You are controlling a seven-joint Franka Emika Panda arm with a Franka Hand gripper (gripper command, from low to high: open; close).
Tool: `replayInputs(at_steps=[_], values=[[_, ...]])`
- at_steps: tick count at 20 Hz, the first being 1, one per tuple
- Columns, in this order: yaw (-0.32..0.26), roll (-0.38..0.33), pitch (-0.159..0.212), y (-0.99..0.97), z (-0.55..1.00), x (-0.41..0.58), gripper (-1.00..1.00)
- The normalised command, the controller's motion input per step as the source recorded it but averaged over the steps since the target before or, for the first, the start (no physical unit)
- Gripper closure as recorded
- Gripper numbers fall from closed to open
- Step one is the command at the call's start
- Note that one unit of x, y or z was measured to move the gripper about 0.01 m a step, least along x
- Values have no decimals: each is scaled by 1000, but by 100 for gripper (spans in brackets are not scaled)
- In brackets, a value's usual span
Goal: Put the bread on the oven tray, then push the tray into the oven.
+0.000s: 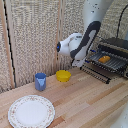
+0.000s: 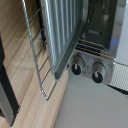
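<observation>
So in the exterior view the bread [image 1: 104,59] was sitting on the oven pan [image 1: 113,63], which stuck out of the front of the oven [image 1: 117,45] over on the exterior view's right. The loaf looked like it lay flat on the ridged pan, orange against the grey metal. The white-and-black arm [image 1: 88,36] hung down right in front of the oven, and the claw [image 1: 79,62] was down by the near edge of the pan. Honestly couldn't tell if its fingers were spread or pinching anything, too blurry and mostly hidden.

Wrist view was basically a close-up of the wire bars plus the oven's two knobs [image 2: 86,68].

Rest of the wooden surface [image 1: 85,100]: a yellow bowl [image 1: 63,75], a blue cup [image 1: 40,81] near it, and a patterned plate [image 1: 31,111] closer to the camera.
</observation>
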Motion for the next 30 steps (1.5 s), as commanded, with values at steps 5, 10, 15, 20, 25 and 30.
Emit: replayInputs(at_steps=[5,10,15,20,25,30], values=[[108,57,88,-458,-232,-113,-100],[138,26,67,-448,-129,-117,-100],[118,5,17,-331,122,-58,-100],[94,22,35,-170,172,0,100],[54,44,16,-137,192,21,100],[191,29,39,-409,290,-17,100]])
